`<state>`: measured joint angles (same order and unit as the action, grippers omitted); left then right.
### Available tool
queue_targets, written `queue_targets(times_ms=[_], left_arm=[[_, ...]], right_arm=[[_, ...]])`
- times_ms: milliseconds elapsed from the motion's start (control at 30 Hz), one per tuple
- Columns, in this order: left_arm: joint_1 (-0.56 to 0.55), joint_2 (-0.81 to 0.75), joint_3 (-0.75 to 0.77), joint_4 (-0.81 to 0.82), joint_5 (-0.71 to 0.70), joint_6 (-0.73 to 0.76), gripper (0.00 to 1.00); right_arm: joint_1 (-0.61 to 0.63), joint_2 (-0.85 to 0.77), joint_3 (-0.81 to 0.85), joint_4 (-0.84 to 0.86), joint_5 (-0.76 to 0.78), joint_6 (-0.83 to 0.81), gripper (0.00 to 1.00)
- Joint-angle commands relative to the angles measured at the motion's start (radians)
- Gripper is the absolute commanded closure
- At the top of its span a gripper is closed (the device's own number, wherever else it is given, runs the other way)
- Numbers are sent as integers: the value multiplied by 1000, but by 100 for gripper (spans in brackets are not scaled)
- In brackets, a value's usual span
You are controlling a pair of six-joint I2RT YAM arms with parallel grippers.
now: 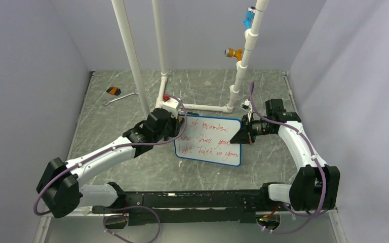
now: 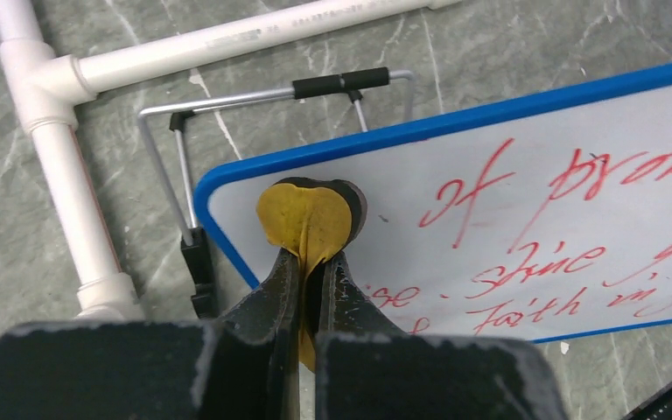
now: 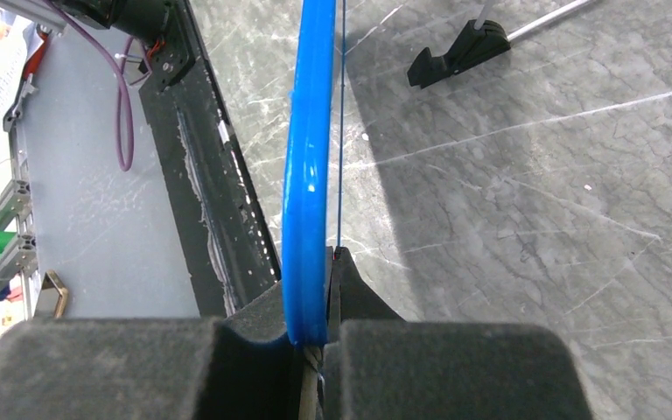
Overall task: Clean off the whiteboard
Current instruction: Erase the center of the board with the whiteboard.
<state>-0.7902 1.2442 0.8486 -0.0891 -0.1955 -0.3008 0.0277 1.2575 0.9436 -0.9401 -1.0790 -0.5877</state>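
Note:
The whiteboard (image 1: 210, 142), white with a thin blue frame and red handwriting, stands tilted on its wire stand (image 2: 267, 94) mid-table. My left gripper (image 1: 178, 121) is shut on a small round yellow eraser pad (image 2: 306, 220) and presses it on the board's top left corner (image 2: 227, 188), left of the writing. My right gripper (image 1: 237, 136) is shut on the board's right edge; in the right wrist view the blue frame (image 3: 308, 166) runs edge-on between my fingers (image 3: 350, 289).
A white PVC pipe frame (image 1: 192, 106) stands just behind the board, with uprights (image 1: 131, 55) and clamps. A small orange-black tool (image 1: 114, 91) and a metal wrench (image 1: 119, 97) lie at the back left. Grey walls enclose the table.

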Motion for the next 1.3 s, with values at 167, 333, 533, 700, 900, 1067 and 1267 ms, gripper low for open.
queue_targets(times_ms=[167,333,533,700,900,1067,1267], left_arm=[[-51,-11,-31,113,50,3,100],[-131,41,11,97,-4,4,100],[-62,-7,-35,91,-127,-1,100],[-42,-18,-39,55,-122,1,100],[-132,37,-8,76,-108,-21,100],[-185,72,11,70,-133,-37,100],[-96,22,-39,67,-142,-22,100]], right_arm=[[19,5,24,-28,-6,-55,100],[19,15,30,-42,-9,-67,100],[19,13,29,-41,-11,-67,100],[18,11,28,-42,-10,-69,100],[19,14,29,-40,-11,-66,100],[20,17,30,-44,-11,-69,100],[20,13,30,-47,-13,-73,100]])
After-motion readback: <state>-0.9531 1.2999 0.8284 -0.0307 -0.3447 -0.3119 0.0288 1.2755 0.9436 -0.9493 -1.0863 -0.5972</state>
